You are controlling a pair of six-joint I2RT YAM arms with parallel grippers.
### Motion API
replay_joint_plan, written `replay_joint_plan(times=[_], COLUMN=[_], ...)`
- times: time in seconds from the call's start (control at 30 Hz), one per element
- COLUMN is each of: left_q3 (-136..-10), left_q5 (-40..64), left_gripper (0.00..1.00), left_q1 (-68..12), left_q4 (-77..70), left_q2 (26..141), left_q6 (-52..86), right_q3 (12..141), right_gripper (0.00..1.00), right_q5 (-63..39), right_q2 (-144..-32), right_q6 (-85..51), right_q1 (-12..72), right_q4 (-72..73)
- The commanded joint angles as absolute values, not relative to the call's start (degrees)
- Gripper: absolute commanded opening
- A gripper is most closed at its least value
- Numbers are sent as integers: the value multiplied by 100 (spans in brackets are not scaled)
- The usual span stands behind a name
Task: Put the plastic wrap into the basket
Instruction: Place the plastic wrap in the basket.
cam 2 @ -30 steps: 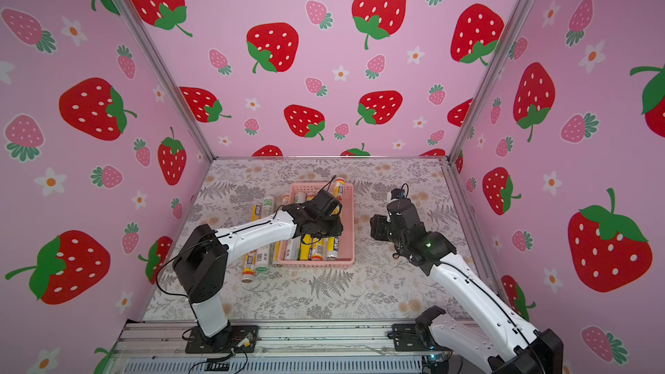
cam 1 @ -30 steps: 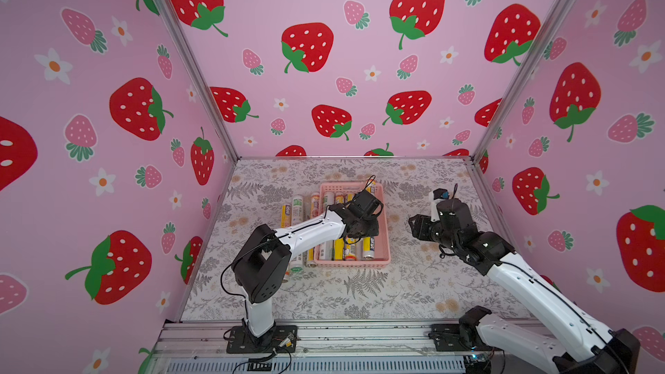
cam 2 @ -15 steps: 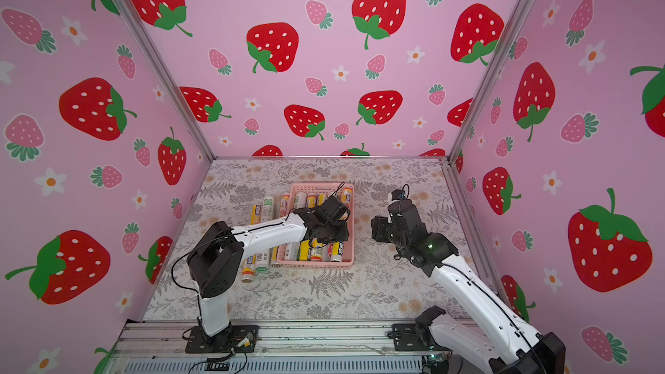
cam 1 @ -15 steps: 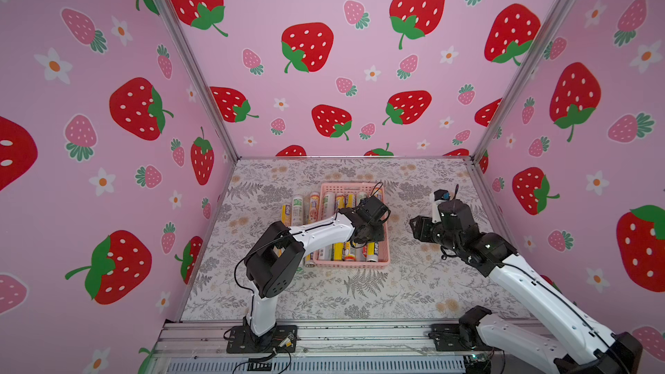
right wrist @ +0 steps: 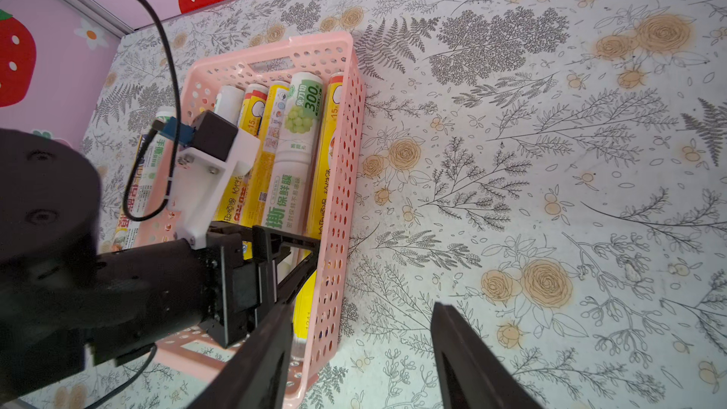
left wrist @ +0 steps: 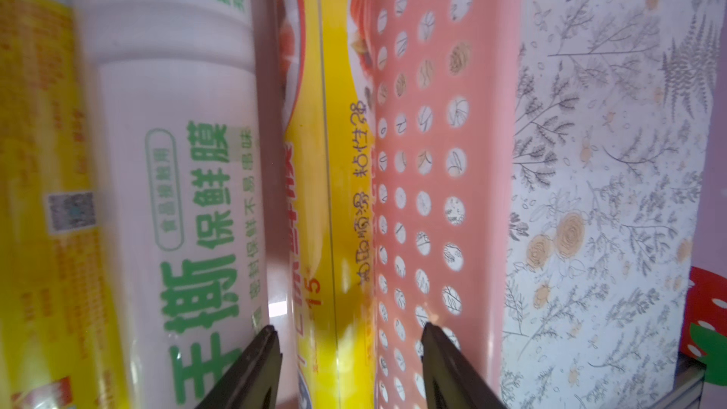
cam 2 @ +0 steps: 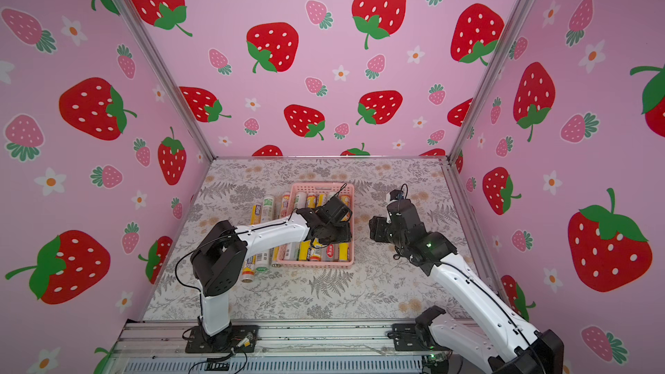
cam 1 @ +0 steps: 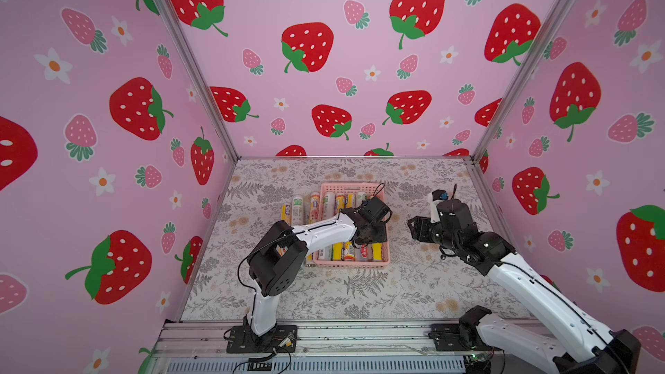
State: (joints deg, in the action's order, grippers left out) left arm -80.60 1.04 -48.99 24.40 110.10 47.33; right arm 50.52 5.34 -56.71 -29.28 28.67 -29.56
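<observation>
Left wrist: plastic wrap (left wrist: 330, 151) lies inside the parted left end effector (left wrist: 348, 334).

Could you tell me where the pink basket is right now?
In both top views the basket sits near the middle of the table, with loose plastic wrap rolls lying along its left side and the right gripper off its right side.

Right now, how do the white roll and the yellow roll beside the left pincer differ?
The white roll has green lettering; the yellow roll carries food pictures. The yellow roll lies against the basket wall; the white roll sits further in. The open left pincer straddles the yellow roll, not the white roll. Both lie inside the basket.
</observation>
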Motion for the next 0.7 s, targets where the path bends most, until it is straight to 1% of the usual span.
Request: replay_joint_plan(times=[0.0,0.13,0.27,0.47,0.6,0.67], left_q3=[-8503,-8605,-8096,-6547,-5938,-5719], left_q5=[-79,-724,-1441,-1383,-2026,-2109], left_gripper=[63,68,77,78,79,79], left_q1=[-4909,-4792,-4525,-3302,-2859,-2520], left_q4=[2870,3750,4395,4580,4996,5172], left_q2=[10445,9791,8955,7428,6673,6472], left_q6=[4169,3821,3941,4347,4356,4359], right_q3=[5269,5437,5593,5711,5943,5985], right_gripper=[61,62,62,62,62,62], right_q5=[451,340,99,-250,-432,-494], right_q2=[-5781,-5935,-6215,-6676,-7043,-7196], right_q6=[-2857,-2796,-2701,-2792,-2795,-2777], right_q1=[2848,2848,2848,2854,2856,2858], right_q4=[-2860,-2897,-2870,-2638,-2819,-2837])
